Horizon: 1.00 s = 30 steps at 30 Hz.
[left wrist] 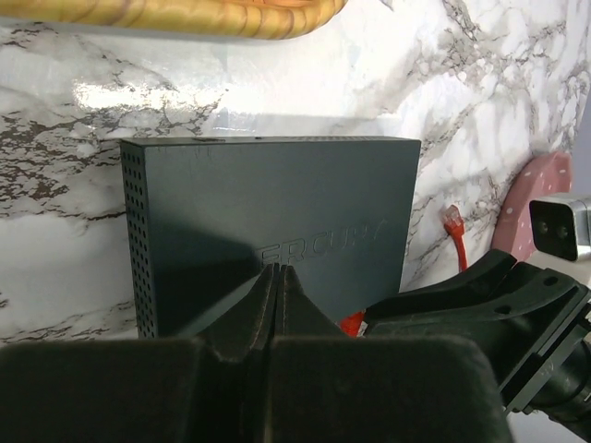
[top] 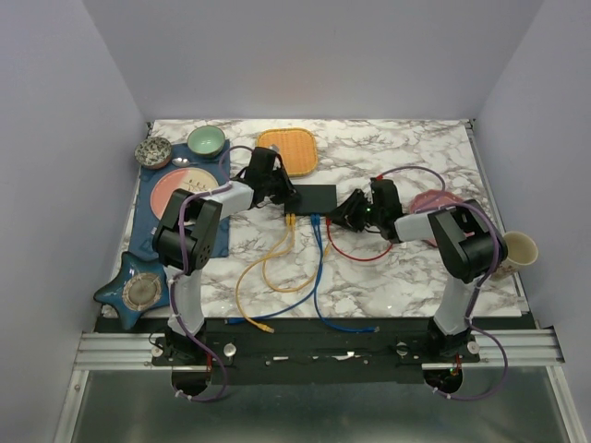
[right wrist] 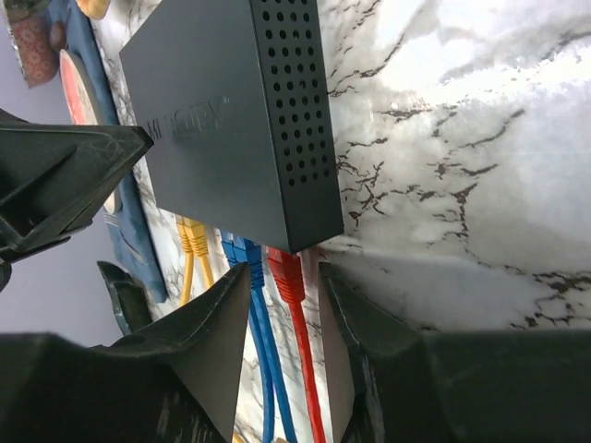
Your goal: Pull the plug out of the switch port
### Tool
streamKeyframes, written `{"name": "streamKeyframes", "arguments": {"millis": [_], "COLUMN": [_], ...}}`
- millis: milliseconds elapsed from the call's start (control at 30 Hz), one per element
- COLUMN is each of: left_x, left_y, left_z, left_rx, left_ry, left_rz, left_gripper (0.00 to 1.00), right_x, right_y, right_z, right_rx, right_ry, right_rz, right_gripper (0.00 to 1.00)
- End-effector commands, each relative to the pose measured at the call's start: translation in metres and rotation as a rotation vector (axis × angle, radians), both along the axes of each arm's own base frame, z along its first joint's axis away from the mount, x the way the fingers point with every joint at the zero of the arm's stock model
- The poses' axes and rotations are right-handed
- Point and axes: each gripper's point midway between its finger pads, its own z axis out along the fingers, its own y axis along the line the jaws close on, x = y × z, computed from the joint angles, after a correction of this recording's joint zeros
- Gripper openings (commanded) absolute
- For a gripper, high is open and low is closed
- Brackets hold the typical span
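The black switch (top: pixel 316 197) lies mid-table with its sockets facing the near edge. Two yellow plugs (right wrist: pixel 191 240), two blue plugs (right wrist: pixel 242 251) and one red plug (right wrist: pixel 294 275) sit in that row. My right gripper (right wrist: pixel 284 269) is open, its fingers straddling the red plug at the switch's corner, with a gap showing on the right side; the left finger (right wrist: pixel 217 323) overlaps a blue cable. My left gripper (left wrist: pixel 277 269) is shut with nothing between its fingers, its tips resting on the switch's top (left wrist: pixel 277 194). In the top view it (top: pixel 284 196) meets the switch's left end.
Yellow, blue and red cables (top: pixel 355 257) loop toward the near edge; the red cable's free end (left wrist: pixel 452 220) lies right of the switch. An orange mat (top: pixel 288 150) lies behind it, a pink plate (top: pixel 182 191) and bowls on a blue mat to the left, and a cup (top: pixel 517 251) at far right.
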Motion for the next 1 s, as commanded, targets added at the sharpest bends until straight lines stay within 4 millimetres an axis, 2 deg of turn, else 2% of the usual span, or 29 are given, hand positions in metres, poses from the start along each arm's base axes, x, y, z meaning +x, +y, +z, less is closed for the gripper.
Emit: {"name": "streamKeyframes", "arguments": {"millis": [0,300,533,800,900,967], "left_x": [0.004,0.0,-0.003,-0.006,-0.007,-0.009], "left_y": [-0.007,-0.006,-0.006,-0.007,-0.008,-0.009], "left_z": [-0.001,-0.011,-0.012,-0.016,-0.015,-0.015], "left_rx": [-0.019,-0.016,-0.018,-0.029,-0.036,-0.044], "left_ry": [0.008,0.035,0.043,0.059,0.06,0.068], "left_rz": [-0.012,-0.009,-0.013,-0.018,-0.021,-0.02], "left_gripper": [0.0,0.0,0.0,0.0,0.0,0.0], "right_x": [0.01,0.015,0.012,0.011,0.01,0.01], "right_y": [0.001,0.003,0.002,0.0,0.0,0.001], "right_z": [-0.005,-0.014,-0.02,-0.02,-0.02,-0.02], "right_rx": [0.013,0.041,0.057,0.048,0.048,0.051], "right_ry": [0.004,0.036,0.049,0.031,0.033,0.031], "right_rz": [-0.019,-0.039,-0.044,-0.037,-0.037,-0.026], "right_gripper": [0.44,0.41,0.32,0.31,0.22,0.08]}}
